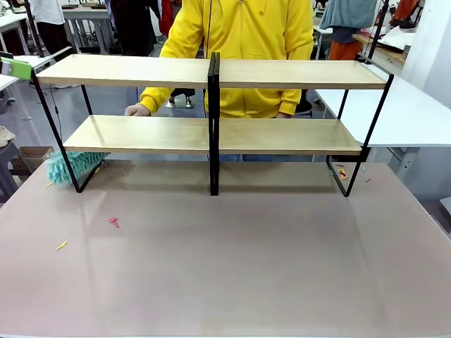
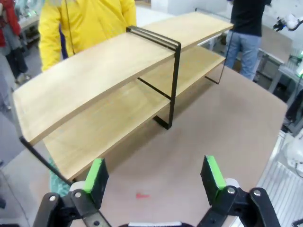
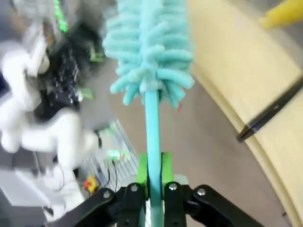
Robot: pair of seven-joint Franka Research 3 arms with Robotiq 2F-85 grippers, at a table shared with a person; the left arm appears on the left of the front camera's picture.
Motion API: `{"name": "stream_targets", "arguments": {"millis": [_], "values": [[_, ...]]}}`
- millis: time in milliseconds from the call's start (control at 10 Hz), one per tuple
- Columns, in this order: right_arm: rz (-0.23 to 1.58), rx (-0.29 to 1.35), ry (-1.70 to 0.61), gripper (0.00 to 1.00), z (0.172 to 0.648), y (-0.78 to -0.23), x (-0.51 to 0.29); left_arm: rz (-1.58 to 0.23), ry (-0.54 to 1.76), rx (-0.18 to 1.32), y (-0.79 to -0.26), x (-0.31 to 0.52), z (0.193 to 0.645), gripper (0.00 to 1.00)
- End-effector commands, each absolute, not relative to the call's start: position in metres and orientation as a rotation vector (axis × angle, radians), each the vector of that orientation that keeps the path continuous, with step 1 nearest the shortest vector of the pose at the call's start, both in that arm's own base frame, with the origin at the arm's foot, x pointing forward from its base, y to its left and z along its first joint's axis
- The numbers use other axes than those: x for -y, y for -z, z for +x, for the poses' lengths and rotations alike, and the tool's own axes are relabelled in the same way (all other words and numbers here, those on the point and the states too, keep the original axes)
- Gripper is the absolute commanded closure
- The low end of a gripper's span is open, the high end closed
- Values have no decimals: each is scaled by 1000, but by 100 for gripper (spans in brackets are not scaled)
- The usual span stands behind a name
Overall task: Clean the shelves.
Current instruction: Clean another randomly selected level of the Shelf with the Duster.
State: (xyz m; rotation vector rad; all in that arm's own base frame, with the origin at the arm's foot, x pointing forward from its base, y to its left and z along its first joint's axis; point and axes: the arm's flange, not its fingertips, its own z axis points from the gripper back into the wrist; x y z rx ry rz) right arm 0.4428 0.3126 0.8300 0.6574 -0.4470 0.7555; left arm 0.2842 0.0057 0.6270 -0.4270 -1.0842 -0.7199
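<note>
Right pincer (image 3: pixel 152 177) clamped on teal duster (image 3: pixel 149 52) beside the shelves (image 3: pixel 246 80); left pincer (image 2: pixel 156 177) wide open.

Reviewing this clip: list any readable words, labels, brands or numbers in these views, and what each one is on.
None readable.
The shelves: bare wood boards and black frame, no print.
The teal duster held in the right gripper: no label to be seen.
The left gripper: green pads plain, no marking.
The person's yellow jacket: no legible logo.
The table: only small scraps, no text.
</note>
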Motion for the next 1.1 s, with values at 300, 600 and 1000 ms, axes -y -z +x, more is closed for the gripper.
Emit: {"name": "stream_targets", "arguments": {"millis": [300, 600, 1000], "values": [[657, 447, -755, 87, 443, -830, -313, -426, 719, 1088, -626, -5, 285, 0], [729, 502, -660, 87, 436, -839, -249, -426, 719, 1088, -626, -5, 285, 0], [900, 457, -654, 87, 430, -819, -41, -426, 719, 1088, -626, -5, 285, 0]]}}
